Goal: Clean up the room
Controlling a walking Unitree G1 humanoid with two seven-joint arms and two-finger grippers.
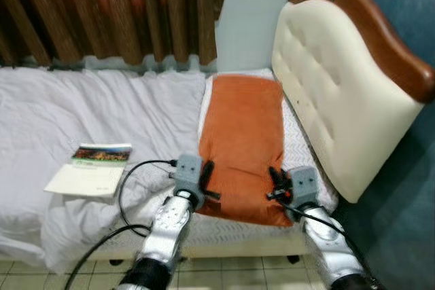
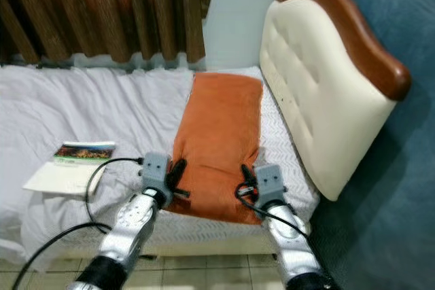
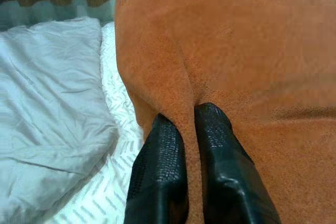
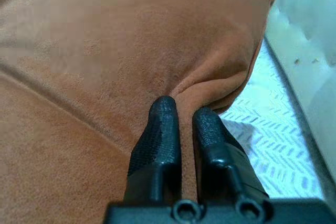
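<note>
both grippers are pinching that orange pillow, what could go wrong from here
Each grip looks thin: the left gripper and right gripper each pinch only a small fold of the soft orange velvety pillow, so the fabric could slip free when lifted.

The pillow lies on the white patterned sheet; a pull might drag that sheet along.

The cream tufted headboard with a wooden rim stands close beside the right gripper, so a wide swing could bump it.

Matt, velvety orange cloth pillow [image 1: 241, 144]; glossy wooden headboard trim [image 1: 380, 28].
</note>
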